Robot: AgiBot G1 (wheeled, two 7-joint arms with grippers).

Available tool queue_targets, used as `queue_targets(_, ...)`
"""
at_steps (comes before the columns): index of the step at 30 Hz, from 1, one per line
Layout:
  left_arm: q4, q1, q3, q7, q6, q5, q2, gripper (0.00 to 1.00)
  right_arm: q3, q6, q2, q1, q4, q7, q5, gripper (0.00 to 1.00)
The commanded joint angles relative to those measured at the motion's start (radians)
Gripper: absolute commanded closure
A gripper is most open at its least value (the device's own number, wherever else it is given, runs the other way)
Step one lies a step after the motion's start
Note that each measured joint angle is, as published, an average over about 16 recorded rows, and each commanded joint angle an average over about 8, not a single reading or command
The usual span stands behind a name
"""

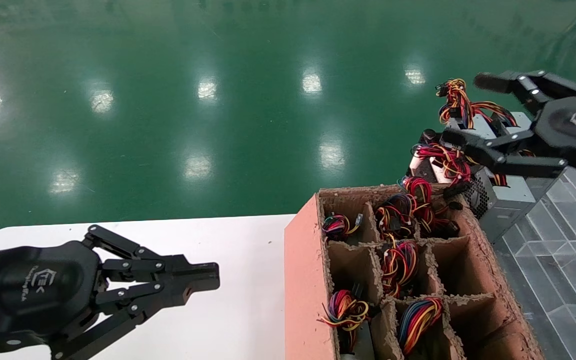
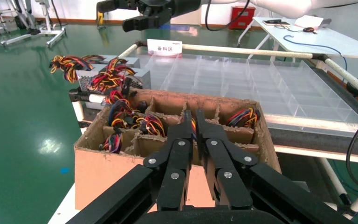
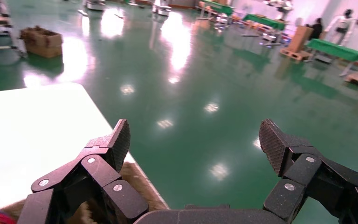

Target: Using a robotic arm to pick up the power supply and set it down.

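The power supply [image 1: 510,197], a grey metal box with a perforated vent side and a mostly red wire bundle [image 1: 440,159], lies just beyond the cardboard box's far right corner. It also shows in the left wrist view [image 2: 139,74]. My right gripper [image 1: 470,110] hovers open above it, apart from it, with nothing between its fingers [image 3: 119,140]. My left gripper [image 1: 213,277] is shut and empty over the white table [image 1: 218,240], its own view looking at the cardboard box past its tips [image 2: 193,116].
A like grey box with an orange-yellow bundle [image 1: 455,100] sits behind the power supply. The divided cardboard box [image 1: 308,280] holds several wired units. A clear compartment tray [image 1: 568,235] lies to the right. Green floor lies beyond the table edge.
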Motion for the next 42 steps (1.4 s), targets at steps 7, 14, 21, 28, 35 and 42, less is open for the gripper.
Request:
queue_targets(7,0.000,0.000,0.000,0.000,0.000,0.000,0.000,0.00,-0.002,0.006,0.007,-0.092,0.155,0.073,0.059,0.00)
queue_targets(14,0.000,0.000,0.000,0.000,0.000,0.000,0.000,0.00,-0.003,0.012,0.013,-0.173,0.292,0.138,0.112,0.00)
queue_targets(21,0.000,0.000,0.001,0.000,0.000,0.000,0.000,0.00,-0.005,0.017,0.018,-0.253,0.427,0.202,0.163,0.00)
queue_targets(28,0.000,0.000,0.001,0.000,0.000,0.000,0.000,0.00,-0.006,0.023,0.024,-0.335,0.565,0.267,0.216,0.00)
queue_targets(35,0.000,0.000,0.001,0.000,0.000,-0.001,0.000,0.00,-0.007,0.027,0.029,-0.404,0.682,0.322,0.261,0.00)
queue_targets(42,0.000,0.000,0.001,0.000,-0.001,-0.001,0.000,0.00,-0.008,0.029,0.032,-0.431,0.725,0.337,0.279,0.00)
